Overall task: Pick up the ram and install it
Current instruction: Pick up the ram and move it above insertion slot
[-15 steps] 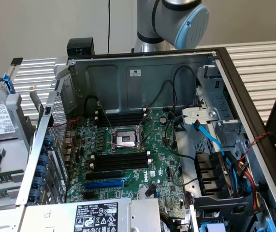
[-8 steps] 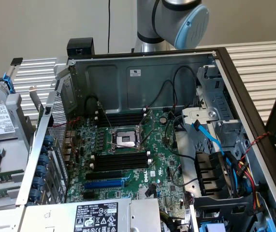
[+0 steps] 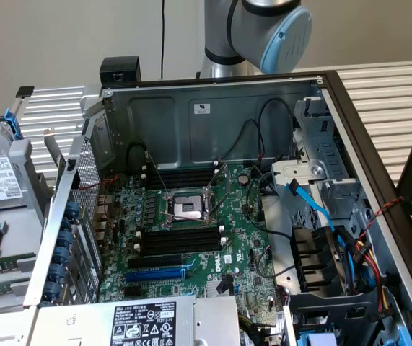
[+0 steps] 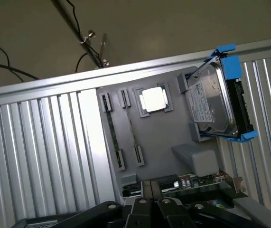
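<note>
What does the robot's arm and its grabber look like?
The arm is a round, silver-grey tube with a light-blue cap on its joint. The gripper is black, built from jointed bars with small silver bolts.

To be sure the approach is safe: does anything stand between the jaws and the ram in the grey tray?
Nothing visible does. The ram sits in its holders on the grey tray, uncovered; the processor and hard drive lie beside it, apart.
</note>
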Controlling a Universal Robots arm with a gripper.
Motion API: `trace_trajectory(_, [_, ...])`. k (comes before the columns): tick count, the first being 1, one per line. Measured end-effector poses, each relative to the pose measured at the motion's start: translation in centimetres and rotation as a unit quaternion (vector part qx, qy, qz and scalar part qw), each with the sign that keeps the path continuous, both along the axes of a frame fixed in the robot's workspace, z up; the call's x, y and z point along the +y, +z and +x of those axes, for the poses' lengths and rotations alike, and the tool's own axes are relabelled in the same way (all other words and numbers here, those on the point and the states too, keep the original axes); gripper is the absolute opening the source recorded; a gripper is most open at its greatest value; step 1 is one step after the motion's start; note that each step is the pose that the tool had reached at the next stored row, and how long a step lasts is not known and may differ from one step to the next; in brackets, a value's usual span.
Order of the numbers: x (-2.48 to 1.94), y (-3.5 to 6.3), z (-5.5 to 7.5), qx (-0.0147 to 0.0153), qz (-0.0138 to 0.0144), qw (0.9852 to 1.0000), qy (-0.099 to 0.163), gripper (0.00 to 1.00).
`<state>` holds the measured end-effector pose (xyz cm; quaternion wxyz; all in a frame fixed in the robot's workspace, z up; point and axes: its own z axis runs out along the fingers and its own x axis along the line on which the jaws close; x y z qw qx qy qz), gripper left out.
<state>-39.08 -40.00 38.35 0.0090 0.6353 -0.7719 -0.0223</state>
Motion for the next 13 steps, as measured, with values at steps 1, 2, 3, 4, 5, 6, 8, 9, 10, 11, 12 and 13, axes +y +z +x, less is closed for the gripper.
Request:
trace_trajectory(1, [0.00,0.00,0.00,0.0000,0.0000,1.0000,0.000,0.11])
trace_trajectory(2, [0.00,0.00,0.00,0.0000,0.0000,1.0000,0.000,0.11])
trace_trajectory(3, [0.00,0.00,0.00,0.0000,-0.0001,1.0000,0.000,0.11])
trace_trajectory(4, [0.00,-0.01,0.00,0.0001,-0.0003,1.0000,0.000,0.11])
trace_trajectory(5, [-0.01,-0.04,-0.01,0.0000,-0.0004,1.0000,0.000,0.11])
trace_trajectory(6, [-0.01,-0.07,-0.02,0.0000,-0.0005,1.0000,0.000,0.12])
trace_trajectory(8, [0.00,-0.19,-0.08,0.0000,-0.0005,1.0000,0.002,0.18])
trace_trajectory(9, [0.00,-0.25,-0.11,0.0000,-0.0005,1.0000,0.004,0.18])
trace_trajectory(10, [0.00,-0.36,-0.12,0.0001,-0.0006,0.9999,0.010,0.18])
trace_trajectory(11, [0.00,-0.52,-0.12,0.0007,-0.0006,0.9998,0.019,0.18])
trace_trajectory(12, [-0.01,-0.68,-0.12,0.0009,-0.0005,0.9996,0.028,0.18])
trace_trajectory(13, [-0.01,-0.84,-0.12,0.0010,-0.0005,0.9993,0.037,0.18])
